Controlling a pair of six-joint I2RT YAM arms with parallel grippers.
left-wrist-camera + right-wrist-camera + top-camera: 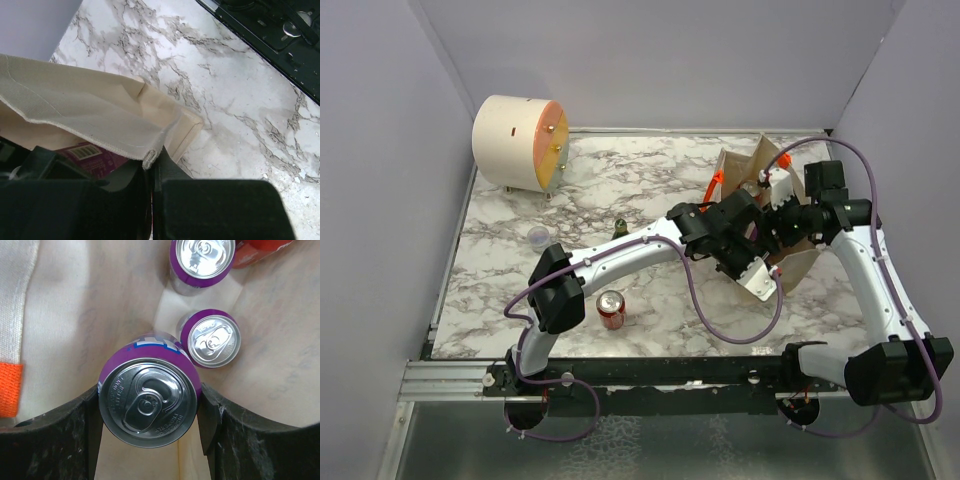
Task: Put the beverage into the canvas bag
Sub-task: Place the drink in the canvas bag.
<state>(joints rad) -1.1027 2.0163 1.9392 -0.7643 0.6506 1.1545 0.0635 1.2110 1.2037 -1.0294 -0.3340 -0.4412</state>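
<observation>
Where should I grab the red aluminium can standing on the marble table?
Probably the round side wall of the red aluminium can, jaws straddling it from above: it stands upright on the marble table, and the left arm's black elbow crowds its left side.

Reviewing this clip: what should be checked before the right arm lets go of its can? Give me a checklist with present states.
1. Hem of canvas bag pinched by left gripper: ok.
2. Grip of right gripper on purple can: ok.
3. Held can inside the bag, canvas all round: ok.
4. Free floor beneath it: cannot tell; another can sits close beside.
5. Every drink bagged: not ok; red can stands on the table.
</observation>
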